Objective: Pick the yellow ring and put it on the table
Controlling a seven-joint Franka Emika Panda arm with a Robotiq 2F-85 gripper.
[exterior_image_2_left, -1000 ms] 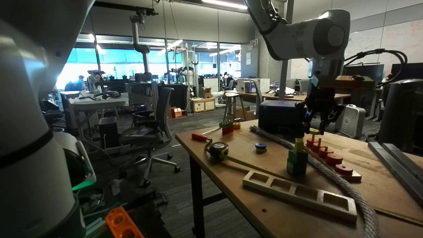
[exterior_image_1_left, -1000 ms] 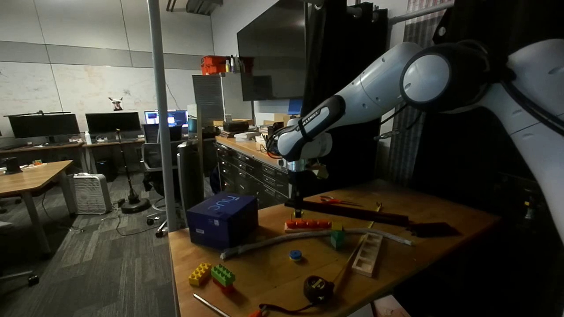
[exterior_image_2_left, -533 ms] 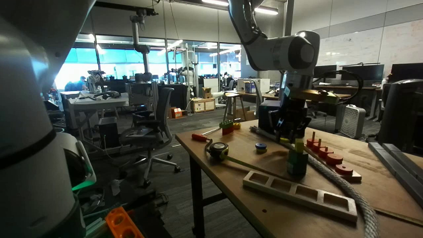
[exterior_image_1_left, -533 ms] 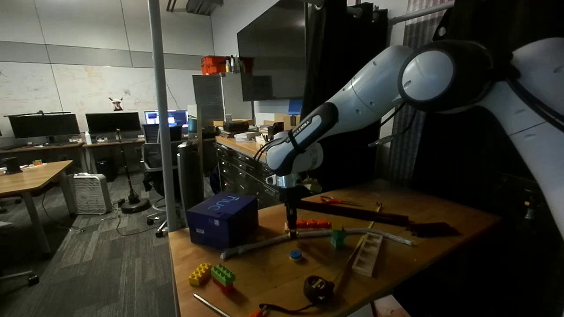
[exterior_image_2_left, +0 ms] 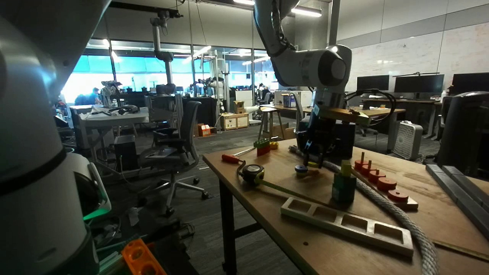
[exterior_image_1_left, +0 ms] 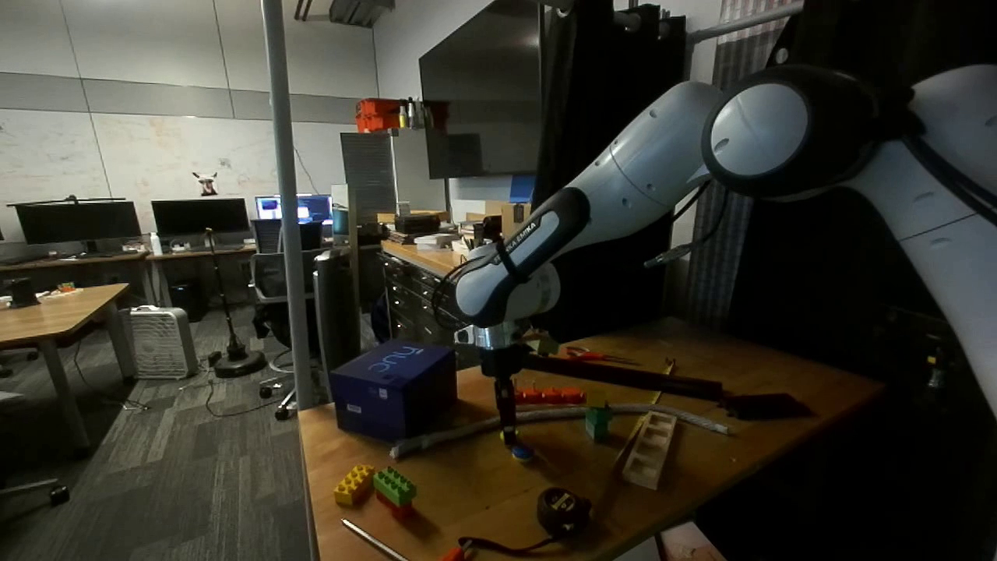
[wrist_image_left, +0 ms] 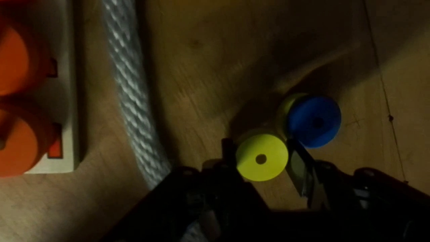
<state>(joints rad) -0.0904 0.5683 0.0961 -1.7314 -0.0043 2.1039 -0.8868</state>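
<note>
- In the wrist view: clamped on the yellow ring (wrist_image_left: 268,151) from two sides with the dark fingertips (wrist_image_left: 229,151) of the end effector (wrist_image_left: 260,155).
- Also there: close beside the blue ring (wrist_image_left: 315,121); separated from the red rings (wrist_image_left: 20,141) by the grey rope (wrist_image_left: 131,90).
- In an exterior view: carried over the tabletop (exterior_image_1_left: 467,483) away from the far edge, from above the red rings a second ago, to the grey rope half a second ago, to just beside the blue ring now.
- Also there: now slightly nearer to the left edge than a second ago.
- Without visible change at the far left corner, occupied by the blue box (exterior_image_1_left: 393,393), near the left edge, occupied by the yellow block (exterior_image_1_left: 354,485) and green block (exterior_image_1_left: 395,486), or around the tape measure (exterior_image_1_left: 563,511).
- In an exterior view: shifted off the end peg (exterior_image_2_left: 362,156) of the red rings toward the left corner, marked by a red-handled tool (exterior_image_2_left: 230,159).
- Also there: visible only as a yellow strip between the fingertips; impossible to tell whether touching the tabletop.
</note>
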